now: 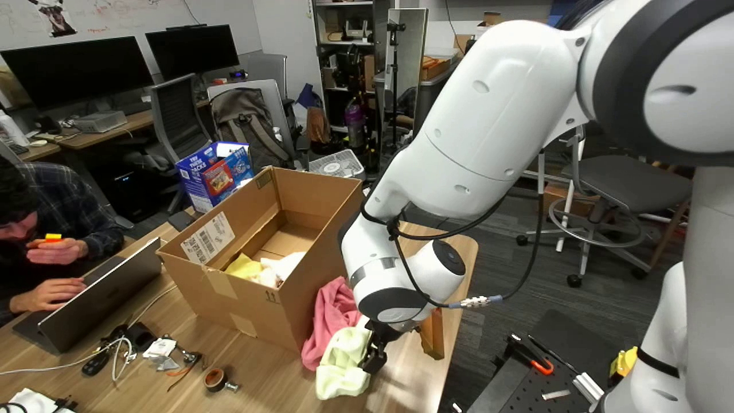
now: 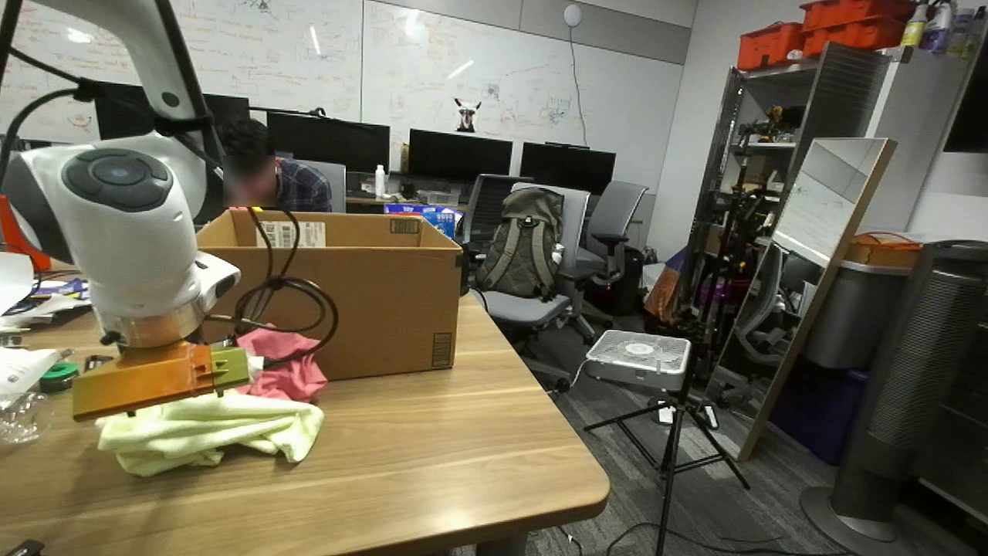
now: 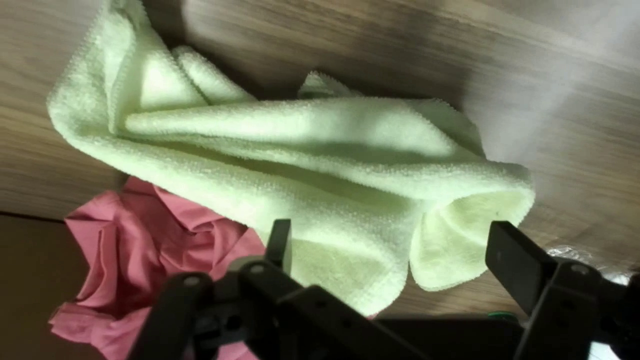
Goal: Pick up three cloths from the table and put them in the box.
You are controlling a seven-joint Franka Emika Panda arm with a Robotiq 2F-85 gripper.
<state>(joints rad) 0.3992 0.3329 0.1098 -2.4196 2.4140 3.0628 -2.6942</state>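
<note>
Brown and open, the box (image 1: 255,301) stands between laptop (image 1: 109,301) and pink cloth (image 1: 331,314).

We've got a pale-green cloth (image 3: 320,150), a rose-pink cloth (image 3: 135,245), black gripper (image 3: 394,242), brown box (image 2: 386,309), and a streaky wood-grained table (image 2: 448,455)!

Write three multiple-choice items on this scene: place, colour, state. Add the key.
1. Where is the pink cloth?
A) On a chair
B) Beside the cardboard box
C) On the floor

2. What colour is the fuzzy cloth nearest the hand?
A) Pale yellow-green
B) Black
C) Navy

3. How is the hand?
A) Shut on the pink cloth
B) Shut, empty
C) Open

1 B: both exterior views show it on the table by the cardboard box.
2 A: the wrist view shows that tint.
3 C: its jaws stand apart in the wrist view.
</note>
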